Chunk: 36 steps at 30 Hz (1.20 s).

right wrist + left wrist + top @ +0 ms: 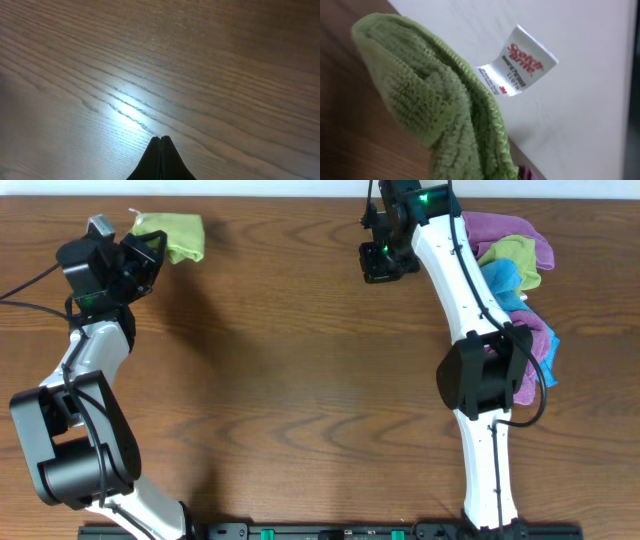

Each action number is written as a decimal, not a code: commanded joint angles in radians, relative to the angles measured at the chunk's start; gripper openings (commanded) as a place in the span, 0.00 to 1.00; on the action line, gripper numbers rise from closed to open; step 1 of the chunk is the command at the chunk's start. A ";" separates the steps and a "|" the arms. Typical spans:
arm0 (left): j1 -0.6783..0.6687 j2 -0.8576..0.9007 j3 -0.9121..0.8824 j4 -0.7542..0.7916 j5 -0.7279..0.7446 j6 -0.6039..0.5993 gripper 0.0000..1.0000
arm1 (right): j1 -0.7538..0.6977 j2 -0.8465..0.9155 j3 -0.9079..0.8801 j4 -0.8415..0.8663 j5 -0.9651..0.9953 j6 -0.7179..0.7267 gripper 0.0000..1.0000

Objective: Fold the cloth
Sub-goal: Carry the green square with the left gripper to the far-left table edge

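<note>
The green cloth (172, 236) is hanging bunched in the air near the far edge of the table (300, 380), well apart from the pile (515, 265), its long axis running along that edge. The left jaws are holding it up by its end farthest from the pile. They are shut on it, and folds and a tag (527, 62) are filling the wrist view. The right jaws are pressing together, empty, just beside the pile.
</note>
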 commanded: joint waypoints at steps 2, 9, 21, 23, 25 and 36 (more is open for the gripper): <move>0.016 0.082 0.103 -0.002 -0.039 0.053 0.06 | 0.002 0.000 0.016 0.003 -0.002 -0.016 0.01; 0.055 0.338 0.444 -0.051 0.040 0.035 0.06 | 0.002 0.000 0.016 -0.001 -0.002 -0.004 0.01; 0.062 0.677 0.788 -0.264 0.075 0.041 0.05 | 0.002 0.000 0.016 -0.020 -0.002 0.033 0.01; 0.064 0.698 0.788 -0.283 0.090 0.035 0.06 | 0.002 0.000 0.016 -0.020 -0.002 0.033 0.01; 0.066 0.704 0.788 -0.291 0.089 0.036 0.06 | 0.002 0.000 0.016 -0.020 -0.002 0.033 0.01; 0.094 0.703 0.797 -0.285 0.065 0.035 0.06 | 0.002 0.000 0.016 -0.023 -0.002 0.033 0.01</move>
